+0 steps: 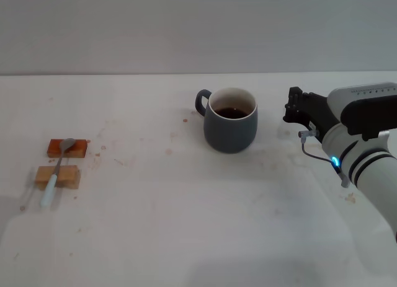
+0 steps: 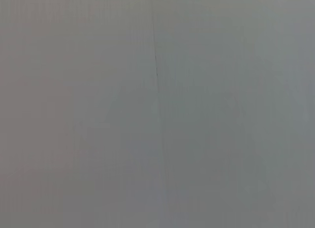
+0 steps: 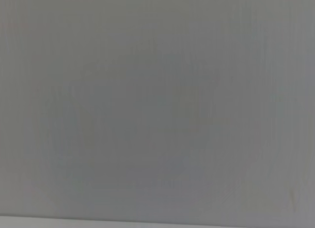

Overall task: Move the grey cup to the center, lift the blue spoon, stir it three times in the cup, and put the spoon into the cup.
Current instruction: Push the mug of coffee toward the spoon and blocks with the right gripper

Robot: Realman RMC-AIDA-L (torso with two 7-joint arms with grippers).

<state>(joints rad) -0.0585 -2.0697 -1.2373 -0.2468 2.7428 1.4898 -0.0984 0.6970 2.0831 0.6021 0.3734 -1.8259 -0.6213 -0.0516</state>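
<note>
The grey cup (image 1: 230, 127) stands upright near the table's middle, a little toward the back, with dark liquid inside and its handle pointing left. My right gripper (image 1: 291, 108) hangs just to the right of the cup, apart from it, holding nothing. The blue spoon (image 1: 57, 171) lies at the far left across two small wooden blocks (image 1: 62, 163), its metal bowl on the farther block and its pale handle pointing toward the front edge. My left gripper is out of view. Both wrist views show only a plain grey surface.
The white table (image 1: 186, 225) bears small brown stains. A pale wall rises behind the back edge. My right arm (image 1: 366, 150) reaches in from the right side.
</note>
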